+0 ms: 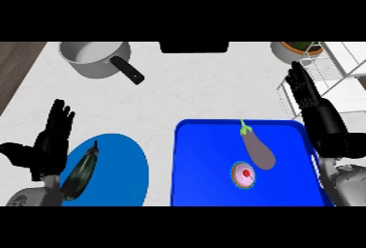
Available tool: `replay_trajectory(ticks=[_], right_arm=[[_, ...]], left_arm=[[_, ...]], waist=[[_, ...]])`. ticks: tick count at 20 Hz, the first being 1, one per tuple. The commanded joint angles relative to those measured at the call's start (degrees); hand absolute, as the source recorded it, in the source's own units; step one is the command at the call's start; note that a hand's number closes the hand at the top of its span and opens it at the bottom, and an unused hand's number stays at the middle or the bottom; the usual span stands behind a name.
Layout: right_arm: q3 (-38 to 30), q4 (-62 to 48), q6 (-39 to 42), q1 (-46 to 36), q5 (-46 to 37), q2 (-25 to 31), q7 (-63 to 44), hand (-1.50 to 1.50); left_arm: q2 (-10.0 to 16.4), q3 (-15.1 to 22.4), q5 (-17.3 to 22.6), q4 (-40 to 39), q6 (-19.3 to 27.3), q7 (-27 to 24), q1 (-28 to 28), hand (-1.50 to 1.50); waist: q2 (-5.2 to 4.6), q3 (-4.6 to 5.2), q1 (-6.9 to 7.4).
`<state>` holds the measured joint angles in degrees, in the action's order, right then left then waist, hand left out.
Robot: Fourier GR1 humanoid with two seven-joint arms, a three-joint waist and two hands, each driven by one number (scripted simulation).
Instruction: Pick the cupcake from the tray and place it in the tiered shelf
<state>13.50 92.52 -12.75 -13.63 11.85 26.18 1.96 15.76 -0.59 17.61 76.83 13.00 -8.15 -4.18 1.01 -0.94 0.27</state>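
The left hand (49, 143) shows at the left edge, fingers straight and spread, holding nothing, just beside a round blue plate (121, 164) that bears a dark green zucchini (82, 169). A grey pot (91, 59) stands far back on the counter (186, 92). The cupcake (244, 175) sits on the blue tray (207, 160), just in front of an eggplant (259, 149). The right hand (323, 121) is at the tray's right rim, fingers straight, empty, touching neither. The white tiered shelf (337, 63) stands at the far right.
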Motion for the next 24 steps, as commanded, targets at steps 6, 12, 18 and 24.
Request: replay_trajectory(ticks=[6,12,18,24], right_arm=[[-4.05,0.52,6.45,4.01,8.78,0.94,-7.25,-1.5],[-5.66,-10.16,-16.24,10.95,-9.92,-1.09,-0.15,1.5],[-15.72,-11.99,-13.94,16.75,2.71,-12.13,22.5,-1.5],[-9.08,-1.66,-0.11,21.47,0.76,-0.42,10.95,-1.5]], left_arm=[[5.61,10.3,-10.93,5.44,-3.83,5.12,-5.06,0.0],[1.1,13.09,-11.11,4.12,-2.58,4.82,-4.29,0.0],[-0.28,13.4,-12.71,3.08,-2.03,8.26,-8.81,0.0],[-0.54,13.28,-12.93,4.53,-3.23,7.7,-6.02,0.0]], waist=[[-0.87,0.86,-1.52],[-1.33,0.89,-2.75],[-1.07,0.81,-1.27],[-0.94,1.01,-0.65]])
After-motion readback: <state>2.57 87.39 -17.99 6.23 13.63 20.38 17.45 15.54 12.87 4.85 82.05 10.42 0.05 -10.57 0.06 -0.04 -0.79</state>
